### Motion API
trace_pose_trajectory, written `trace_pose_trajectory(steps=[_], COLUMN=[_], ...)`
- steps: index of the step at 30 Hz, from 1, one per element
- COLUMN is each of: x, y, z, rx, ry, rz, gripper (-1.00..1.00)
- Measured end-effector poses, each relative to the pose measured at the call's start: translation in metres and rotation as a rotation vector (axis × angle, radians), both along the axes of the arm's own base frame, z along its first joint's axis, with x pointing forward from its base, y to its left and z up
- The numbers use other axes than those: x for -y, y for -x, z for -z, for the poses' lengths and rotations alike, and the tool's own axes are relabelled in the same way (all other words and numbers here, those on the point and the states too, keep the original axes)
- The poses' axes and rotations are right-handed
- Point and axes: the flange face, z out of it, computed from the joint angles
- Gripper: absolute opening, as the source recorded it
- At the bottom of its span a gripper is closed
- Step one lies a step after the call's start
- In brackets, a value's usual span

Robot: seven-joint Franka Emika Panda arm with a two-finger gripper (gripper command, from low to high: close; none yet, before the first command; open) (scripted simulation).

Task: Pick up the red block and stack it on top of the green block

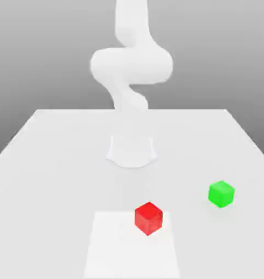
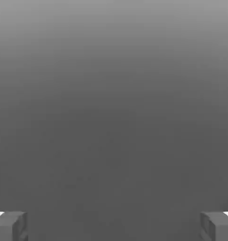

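Note:
The red block, a small glossy cube, rests on the table near the front, a little to the exterior view's right of centre. The green block, the same size, sits further to the exterior view's right and slightly farther back, well apart from the red one. In the hand view my gripper is open. Its two grey fingertips stand far apart with nothing between them, against a plain grey background. No block is near the fingers.
The white arm rises from its round base at the middle of the pale table and runs up out of the picture. A brighter square patch lies on the table front, under the red block.

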Motion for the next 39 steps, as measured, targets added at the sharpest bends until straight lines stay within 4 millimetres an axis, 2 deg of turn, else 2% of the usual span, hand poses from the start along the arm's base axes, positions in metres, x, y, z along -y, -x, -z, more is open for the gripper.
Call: trace_pose_trajectory(steps=[4, 6, 9, 13, 16, 18, 20, 27, 28, 35, 39], x=[-0.014, -0.017, -0.021, -0.024, -0.027, -0.03, -0.03, -0.032, -0.031, -0.032, -0.032], y=[-0.039, -0.05, -0.055, -0.04, -0.011, 0.011, 0.018, 0.02, 0.021, 0.021, 0.018], z=[0.099, 0.149, 0.224, 0.325, 0.4, 0.437, 0.457, 0.508, 0.515, 0.515, 0.49], rx=[-0.145, -0.215, -0.32, -0.465, -0.583, -0.647, -0.665, -0.673, -0.674, -0.672, -0.669], ry=[-0.072, -0.107, -0.157, -0.223, -0.271, -0.295, -0.303, -0.307, -0.305, -0.306, -0.308], rz=[0.136, 0.207, 0.32, 0.49, 0.635, 0.719, 0.75, 0.758, 0.758, 0.758, 0.759], gripper=[0.0, 0.0, 0.0, 0.0, 0.0, 0.0, 0.0, 0.0, -1.0, -1.0, -1.0])
